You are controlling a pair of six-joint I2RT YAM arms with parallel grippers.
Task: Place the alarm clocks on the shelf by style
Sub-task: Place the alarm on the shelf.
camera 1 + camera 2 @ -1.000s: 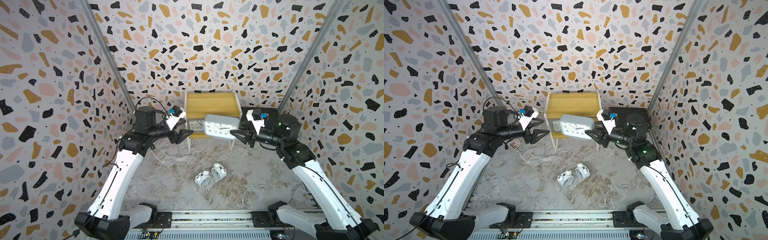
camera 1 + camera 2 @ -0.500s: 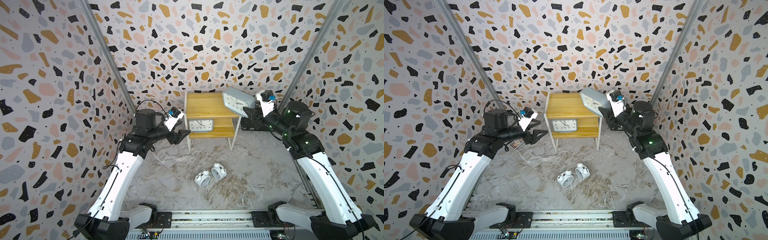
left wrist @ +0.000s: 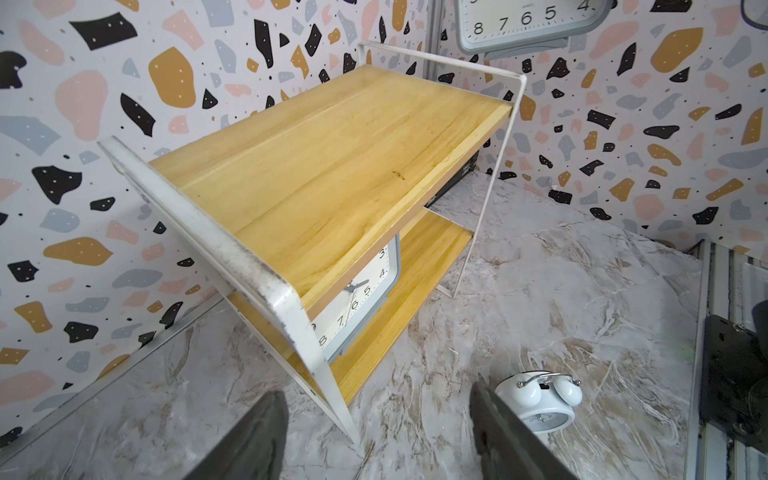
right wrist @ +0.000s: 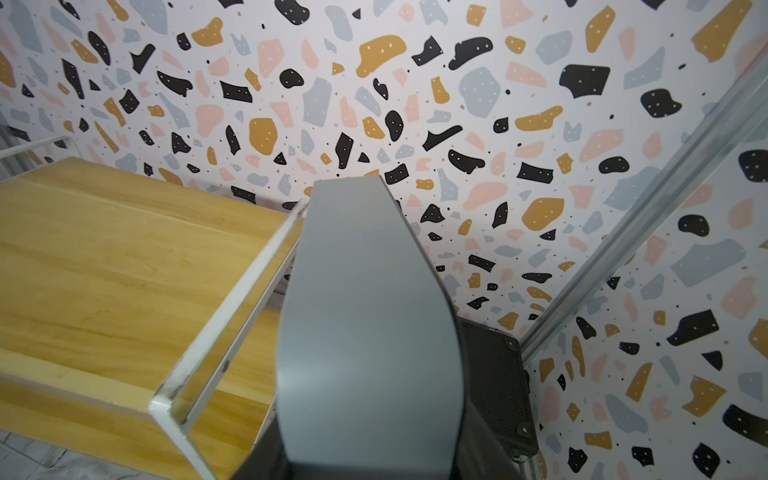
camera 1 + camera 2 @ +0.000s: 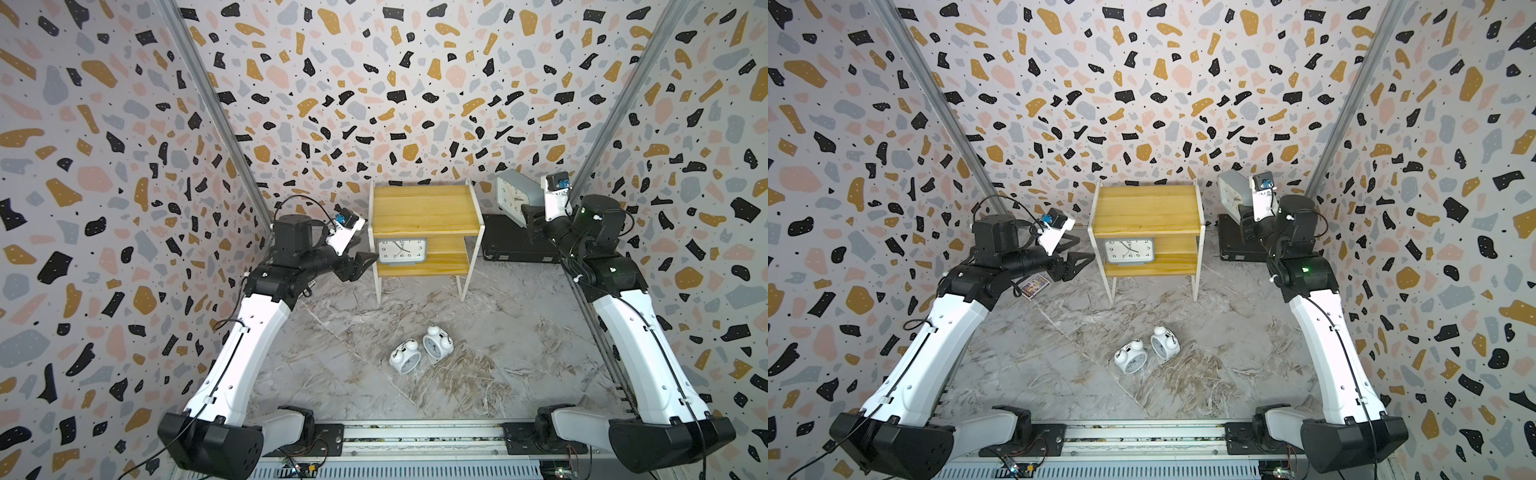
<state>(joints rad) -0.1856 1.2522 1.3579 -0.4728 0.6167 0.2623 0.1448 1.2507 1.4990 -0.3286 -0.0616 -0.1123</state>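
Shelf [image 5: 424, 210]: yellowish wooden two-tier rack, upper centre.
Lower board [image 5: 445, 262]: grey rounded-rectangular clock [image 5: 401, 250], upright.
Right pincer [image 5: 527, 212]: grasping second grey clock [image 5: 510, 194], upper right.
Left pincer [image 5: 365, 262]: released, beside shelf.
Tabletop [image 5: 519, 332]: two white twin-bell clocks [image 5: 405, 358], lower centre.

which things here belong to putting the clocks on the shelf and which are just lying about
Part of the job: shelf, shelved grey clock on its lower board, held grey clock in the right gripper, two white bell clocks.
Just lying about: black case beside the shelf, small printed card.
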